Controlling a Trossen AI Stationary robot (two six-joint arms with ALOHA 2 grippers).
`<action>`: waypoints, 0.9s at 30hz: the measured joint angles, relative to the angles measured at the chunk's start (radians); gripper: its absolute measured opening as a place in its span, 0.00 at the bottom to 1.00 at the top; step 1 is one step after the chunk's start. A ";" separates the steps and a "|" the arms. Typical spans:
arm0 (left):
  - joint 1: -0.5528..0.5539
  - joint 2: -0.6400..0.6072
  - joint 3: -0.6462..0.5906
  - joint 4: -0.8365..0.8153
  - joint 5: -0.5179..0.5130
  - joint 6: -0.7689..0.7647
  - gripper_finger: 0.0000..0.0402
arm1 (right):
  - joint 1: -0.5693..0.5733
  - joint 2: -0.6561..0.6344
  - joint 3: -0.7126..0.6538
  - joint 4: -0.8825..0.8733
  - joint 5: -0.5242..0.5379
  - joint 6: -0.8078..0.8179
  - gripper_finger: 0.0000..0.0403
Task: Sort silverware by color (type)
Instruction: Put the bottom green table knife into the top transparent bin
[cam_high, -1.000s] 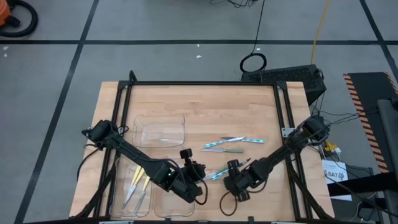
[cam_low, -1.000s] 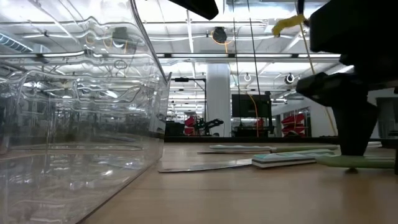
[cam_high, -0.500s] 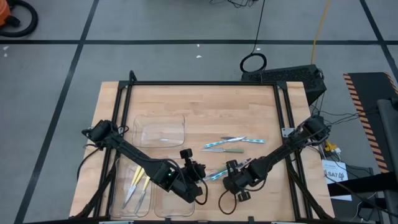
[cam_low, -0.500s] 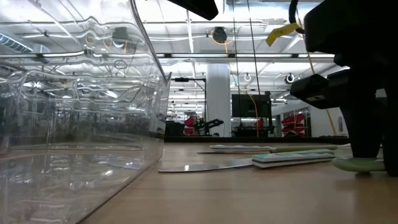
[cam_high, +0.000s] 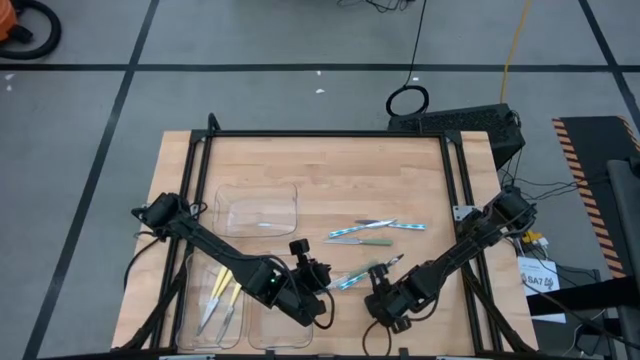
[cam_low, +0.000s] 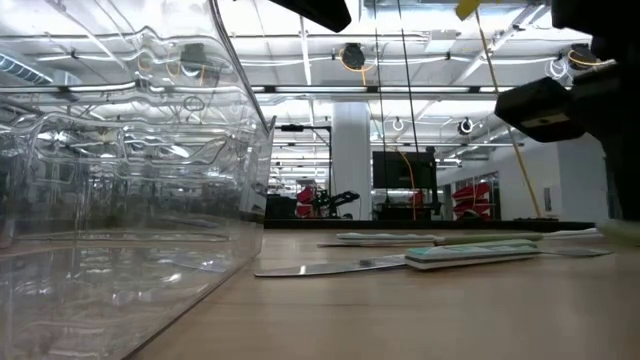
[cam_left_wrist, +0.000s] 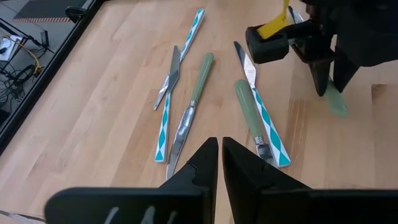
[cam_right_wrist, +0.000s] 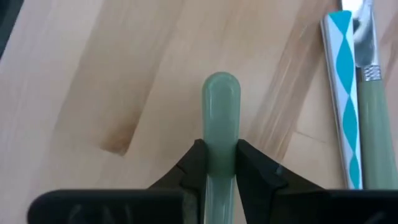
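Note:
Several utensils lie flat on the wooden table: blue-and-white patterned handles and pale green handles. My right gripper is shut on another pale green utensil; it shows in the left wrist view as a gripper just past the group. My left gripper hovers shut over the near end of the group, touching nothing. In the high view the left gripper and the right gripper stand side by side near the table's front. My right gripper pinches the pale green utensil's handle between its two fingers, a little back from the rounded free end. The fingers slant steeply down from above, and the handle runs along between them. The free end sticks out below the fingertips, off the table; the metal end is hidden.
A clear tray at the left centre is empty. A clear tray at the front left holds yellow-handled utensils. Another clear tray lies under my left arm. One tray's wall fills the low view's left.
My right gripper has risen with the pale green utensil, drifting a little toward the table's near edge. The handle lay on the table between its fingers a second ago and is now lifted off it. The other utensils have stayed where they were.

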 joint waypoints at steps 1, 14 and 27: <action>0.000 0.000 0.000 0.000 0.000 0.000 0.08 | 0.000 -0.001 0.001 -0.007 0.001 0.000 0.13; 0.000 0.000 0.000 0.001 0.007 -0.003 0.08 | 0.021 -0.002 0.117 -0.187 0.243 -0.020 0.13; -0.034 0.000 0.000 0.114 0.008 0.066 0.08 | 0.098 -0.003 0.255 -0.349 0.687 -0.077 0.13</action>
